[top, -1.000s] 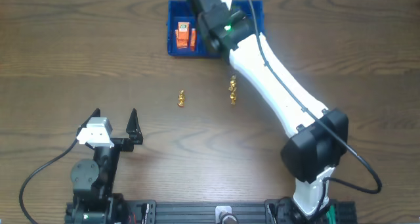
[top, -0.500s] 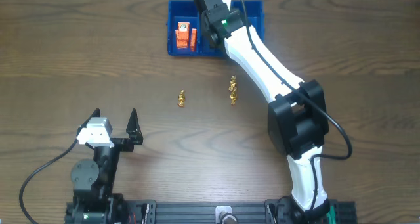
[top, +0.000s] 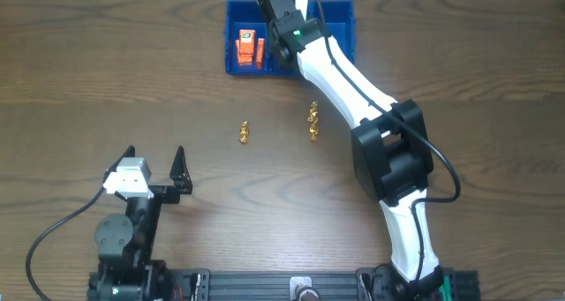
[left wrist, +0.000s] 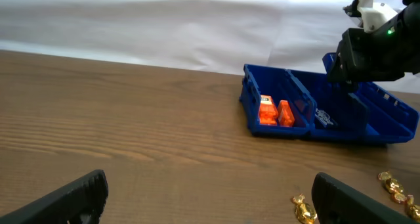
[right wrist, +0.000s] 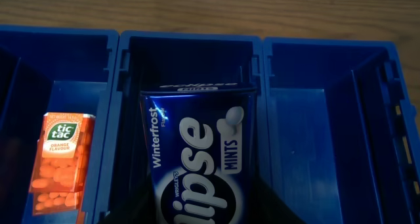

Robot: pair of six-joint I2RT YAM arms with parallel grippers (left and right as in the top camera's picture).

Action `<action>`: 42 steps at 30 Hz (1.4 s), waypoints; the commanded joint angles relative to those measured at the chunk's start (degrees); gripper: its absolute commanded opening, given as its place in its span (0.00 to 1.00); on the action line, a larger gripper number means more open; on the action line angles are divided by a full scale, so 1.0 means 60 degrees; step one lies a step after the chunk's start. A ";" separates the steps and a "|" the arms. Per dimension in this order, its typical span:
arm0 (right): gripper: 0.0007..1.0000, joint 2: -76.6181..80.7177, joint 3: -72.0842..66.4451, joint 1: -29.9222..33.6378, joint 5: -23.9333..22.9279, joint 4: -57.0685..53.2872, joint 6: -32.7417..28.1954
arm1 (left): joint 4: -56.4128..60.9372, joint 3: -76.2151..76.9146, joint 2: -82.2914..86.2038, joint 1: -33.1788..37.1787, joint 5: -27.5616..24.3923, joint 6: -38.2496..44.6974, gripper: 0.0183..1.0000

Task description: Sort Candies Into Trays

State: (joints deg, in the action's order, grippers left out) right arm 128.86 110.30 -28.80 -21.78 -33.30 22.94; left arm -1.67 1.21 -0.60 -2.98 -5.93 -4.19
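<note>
A blue three-compartment tray (top: pixel 231 38) stands at the far middle of the table. My right gripper (right wrist: pixel 197 211) hangs over its middle compartment (right wrist: pixel 190 60), shut on a dark blue pack of mints (right wrist: pixel 197 152) that points down into it. Three orange candy boxes (right wrist: pixel 62 161) lie in the left compartment. The third compartment (right wrist: pixel 315 119) holds nothing. From the left wrist view the right gripper (left wrist: pixel 341 69) shows above the tray (left wrist: pixel 275 129). Gold wrapped candies (top: pixel 244 131) (top: pixel 312 123) lie loose on the wood. My left gripper (top: pixel 157 160) stands open near the front left, holding nothing.
The right arm's white links (top: pixel 353 80) stretch diagonally from the front right across to the tray, passing beside the gold candies. Bare wooden table (top: pixel 106 71) spreads to the left and right of the tray.
The right arm's elbow has swung in toward the middle and folded up, while its gripper stayed over the tray with the mints. The left arm has not moved.
</note>
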 commanded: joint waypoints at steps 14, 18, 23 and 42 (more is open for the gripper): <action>1.00 -0.0226 0.0193 0.0022 0.0226 -0.0423 0.0222 | -0.0364 -0.0157 0.0066 0.0058 -0.0259 0.0131 1.00; 1.00 -0.0958 0.0543 -0.0503 0.0229 -0.1770 0.0459 | -0.0364 -0.0157 0.0066 0.0058 -0.0259 0.0131 1.00; 1.00 -0.1264 0.0525 -0.1763 0.0925 -0.3723 0.1293 | -0.0361 -0.0157 0.0066 0.0058 -0.0259 0.0131 1.00; 1.00 0.0765 -0.0291 -0.2914 0.2080 -0.3479 0.3377 | -0.0364 -0.0157 0.0066 0.0058 -0.0259 0.0131 1.00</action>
State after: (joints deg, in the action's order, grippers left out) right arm 131.09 109.10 -46.00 -9.15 -54.28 40.16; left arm -1.67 1.21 -0.60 -2.98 -5.91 -4.19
